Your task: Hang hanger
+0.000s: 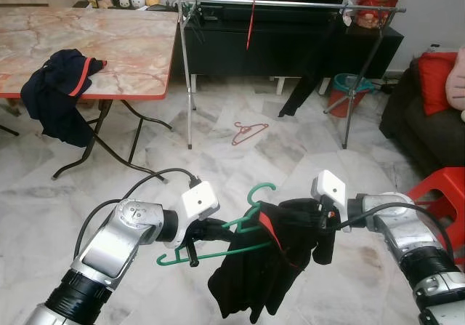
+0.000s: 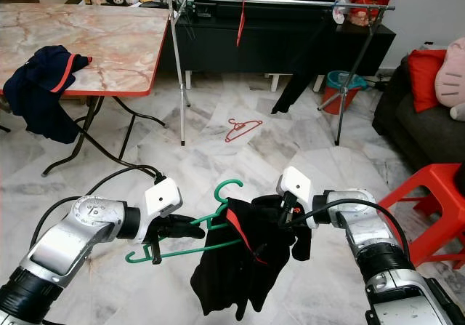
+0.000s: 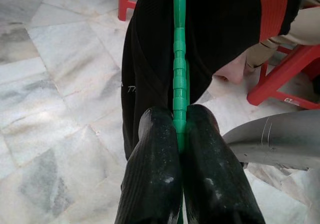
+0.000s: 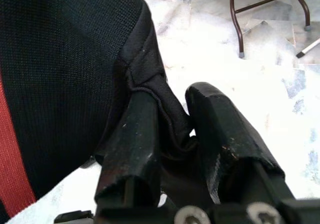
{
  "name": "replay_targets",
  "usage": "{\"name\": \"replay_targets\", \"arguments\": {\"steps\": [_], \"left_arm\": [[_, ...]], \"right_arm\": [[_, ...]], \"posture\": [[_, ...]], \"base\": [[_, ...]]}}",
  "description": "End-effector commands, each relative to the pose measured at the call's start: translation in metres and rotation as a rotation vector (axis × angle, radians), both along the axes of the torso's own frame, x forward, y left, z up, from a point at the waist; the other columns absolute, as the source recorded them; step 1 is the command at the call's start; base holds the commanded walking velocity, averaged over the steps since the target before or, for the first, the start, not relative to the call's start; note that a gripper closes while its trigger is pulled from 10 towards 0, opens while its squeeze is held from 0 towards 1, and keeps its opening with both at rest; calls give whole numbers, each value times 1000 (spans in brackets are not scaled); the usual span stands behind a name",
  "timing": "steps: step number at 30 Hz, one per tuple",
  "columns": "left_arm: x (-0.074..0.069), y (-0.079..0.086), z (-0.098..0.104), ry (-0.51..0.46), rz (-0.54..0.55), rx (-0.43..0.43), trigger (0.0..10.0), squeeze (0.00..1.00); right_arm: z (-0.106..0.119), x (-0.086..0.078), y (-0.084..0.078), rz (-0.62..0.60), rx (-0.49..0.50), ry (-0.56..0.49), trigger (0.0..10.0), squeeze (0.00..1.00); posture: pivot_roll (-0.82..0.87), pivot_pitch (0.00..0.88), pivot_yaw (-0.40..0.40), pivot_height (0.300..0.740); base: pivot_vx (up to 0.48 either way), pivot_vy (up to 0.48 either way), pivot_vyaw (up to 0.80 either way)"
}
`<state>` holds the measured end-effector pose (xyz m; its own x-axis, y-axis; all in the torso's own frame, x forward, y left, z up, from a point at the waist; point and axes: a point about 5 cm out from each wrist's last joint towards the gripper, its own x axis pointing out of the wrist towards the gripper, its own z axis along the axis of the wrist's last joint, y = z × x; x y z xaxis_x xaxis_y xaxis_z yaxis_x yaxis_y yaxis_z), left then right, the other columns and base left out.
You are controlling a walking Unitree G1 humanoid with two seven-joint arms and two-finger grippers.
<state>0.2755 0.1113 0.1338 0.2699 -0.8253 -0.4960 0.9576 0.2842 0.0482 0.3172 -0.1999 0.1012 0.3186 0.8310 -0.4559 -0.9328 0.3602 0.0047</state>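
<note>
- The left claw [image 1: 195,246] is clamped on the sloping upper bar of the green hanger [image 1: 247,223]; in the left wrist view the bar runs straight out between the two closed fingers [image 3: 152,169].
- The right claw [image 2: 290,227] pinches a fold of the black shirt [image 2: 232,274] with red trim — the cloth is bunched between its fingers [image 4: 132,149].
- The hanger hangs in the air between the two claws, its long axis running from one to the other and slightly tilted, its hook pointing up. The shirt is draped over the end nearer the right claw and sags below it.
- The clothes rail [image 1: 290,5] stands well ahead of both claws, across the marble floor [image 1: 240,165], and it lies roughly parallel to the hanger's long axis. The hook has to be carried forward and up to reach it.
- The left claw alone holds the hanger itself, so I judge it leads the lift.
- A red hanger [image 1: 249,131] lies on the floor between the claws and the rail, a thing to step around.
- A table [image 1: 109,49] with a dark garment [image 1: 58,92] stands ahead of the left claw; a red stool [image 1: 443,194] is beside the right arm.
</note>
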Motion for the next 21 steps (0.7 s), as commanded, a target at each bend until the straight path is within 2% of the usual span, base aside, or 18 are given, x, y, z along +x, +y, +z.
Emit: {"name": "replay_targets", "arguments": {"steps": [1, 19, 20, 21], "left_arm": [[2, -10, 16, -57, -56, -58, 10000, 0], [9, -15, 23, -52, -156, -123, 10000, 0], [8, -15, 23, -39, -176, -134, 10000, 220], [8, -15, 22, -30, -190, -142, 10000, 851]], "right_arm": [[1, 0, 2, 6, 16, 5, 0, 0], [-2, -5, 11, 61, 36, 35, 0, 0], [-2, -5, 12, 67, 36, 36, 0, 0], [-2, -5, 12, 71, 36, 36, 0, 0]], "posture": [[-119, 0, -80, 740], [-120, 0, -87, 740], [-120, 0, -88, 740], [-120, 0, -88, 740]], "base": [[0, 0, 0], [0, 0, 0], [0, 0, 0], [0, 0, 0]]}}
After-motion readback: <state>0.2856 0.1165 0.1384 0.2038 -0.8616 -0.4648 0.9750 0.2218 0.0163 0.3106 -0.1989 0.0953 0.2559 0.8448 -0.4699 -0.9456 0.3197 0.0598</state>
